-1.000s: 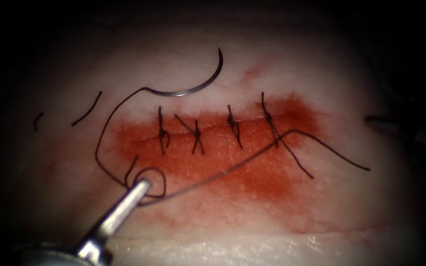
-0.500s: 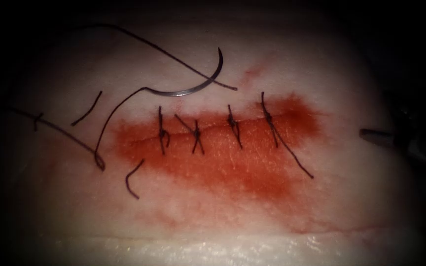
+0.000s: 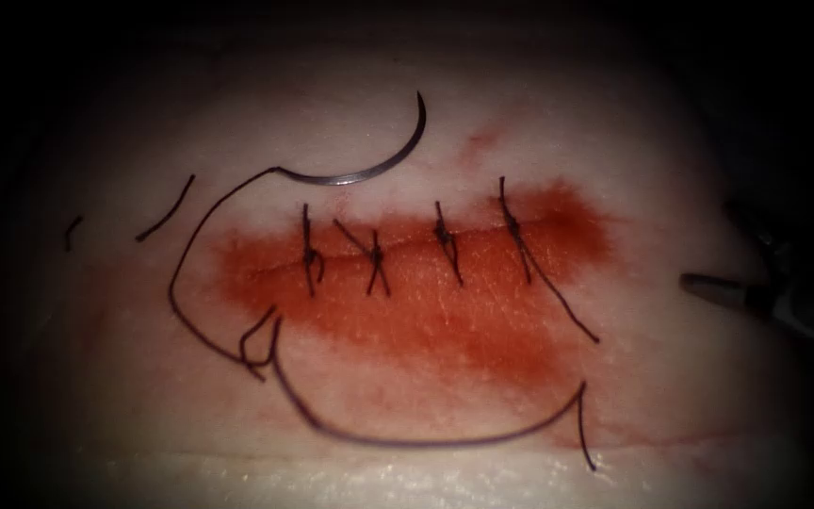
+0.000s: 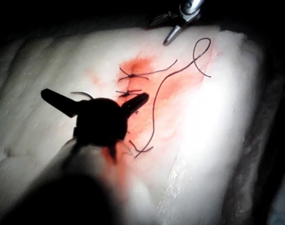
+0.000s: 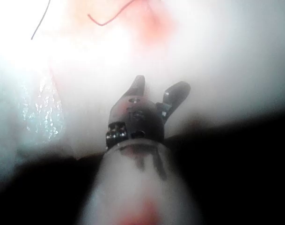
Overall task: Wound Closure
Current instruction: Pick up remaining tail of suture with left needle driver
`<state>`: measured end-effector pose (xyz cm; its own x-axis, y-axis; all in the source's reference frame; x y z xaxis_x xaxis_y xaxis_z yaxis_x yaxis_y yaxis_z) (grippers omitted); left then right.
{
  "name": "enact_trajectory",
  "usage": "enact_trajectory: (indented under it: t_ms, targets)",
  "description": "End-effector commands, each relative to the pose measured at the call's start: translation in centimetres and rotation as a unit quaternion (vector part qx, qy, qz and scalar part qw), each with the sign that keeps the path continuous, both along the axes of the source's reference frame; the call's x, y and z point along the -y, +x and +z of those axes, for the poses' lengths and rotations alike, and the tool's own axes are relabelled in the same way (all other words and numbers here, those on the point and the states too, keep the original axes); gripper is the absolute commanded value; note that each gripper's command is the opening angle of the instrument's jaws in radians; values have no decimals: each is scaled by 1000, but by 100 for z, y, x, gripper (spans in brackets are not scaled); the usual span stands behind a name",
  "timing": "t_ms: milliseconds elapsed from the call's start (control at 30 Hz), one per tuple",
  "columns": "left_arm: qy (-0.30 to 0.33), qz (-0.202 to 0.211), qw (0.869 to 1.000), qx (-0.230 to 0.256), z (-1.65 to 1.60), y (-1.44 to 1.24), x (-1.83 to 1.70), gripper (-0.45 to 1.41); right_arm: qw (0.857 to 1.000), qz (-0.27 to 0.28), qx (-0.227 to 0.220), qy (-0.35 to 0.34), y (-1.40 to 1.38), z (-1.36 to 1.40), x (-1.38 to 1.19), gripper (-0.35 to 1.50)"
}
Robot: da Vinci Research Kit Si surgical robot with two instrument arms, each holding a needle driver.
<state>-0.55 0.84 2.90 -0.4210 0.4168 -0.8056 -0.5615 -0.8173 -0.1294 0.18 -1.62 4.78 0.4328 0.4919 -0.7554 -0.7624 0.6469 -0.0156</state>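
Note:
The curved needle [image 3: 360, 170] lies free on the tissue [image 3: 671, 151], just above the left part of the cut [image 3: 407, 253], not in the tissue and held by neither tool. Its thread [image 3: 407, 440] runs down the left side to a small loop [image 3: 258, 347], then sweeps along the near side to a free end at the right. Several tied stitches [image 3: 375, 253] cross the cut. My right tool [image 3: 708, 259] hovers at the right edge, jaws open and empty [image 5: 162, 83]. My left tool [image 4: 95, 95] hangs over the stitches, jaws spread wide, holding nothing.
Red fluid [image 3: 482, 320] stains the tissue around and below the cut. Two short cut ends of thread [image 3: 167, 207] lie at the far left. A long tail [image 3: 558, 292] trails from the rightmost stitch. The tissue's near edge [image 3: 426, 481] glistens.
The left tool, at the thread loop a second ago, has withdrawn from the endoscope view. The thread swung up and left, then settled along the near side. The right tool dropped slightly.

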Motion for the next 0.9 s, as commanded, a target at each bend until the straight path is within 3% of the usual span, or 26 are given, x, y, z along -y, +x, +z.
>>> enact_trajectory:
  t_ms: [33, 133, 433, 500, 600, 667, 833, 900]
  targets:
    - [-5, 17, 1000, 6, 8, -19, 2, 124, 1000, -2, -2, 0, 9, 5, 5, 133]
    - [-10, 47, 998, 39, 18, -66, -2, 98, 1000, -4, -5, 0, 9, 4, 7, 133]
    - [8, 34, 996, 85, 22, -112, -47, 89, 1000, -8, -5, 4, 3, 6, 15, 128]
    - [3, 26, 996, 90, 28, -136, -52, 81, 1000, -6, -6, 5, 4, 8, 16, 128]
    - [23, 68, 996, 53, 47, -176, -45, 74, 1000, -5, -6, 4, 6, 8, 17, 130]
    - [16, 107, 994, 15, 90, -220, -37, 74, 1000, -4, -8, 6, 4, 7, 19, 130]
    - [13, 144, 989, -12, 139, -246, -10, 64, 1000, -3, -10, 7, 4, 7, 19, 130]
    - [10, 166, 986, -30, 160, -258, 9, 40, 1000, -1, -9, 8, 5, 7, 18, 130]
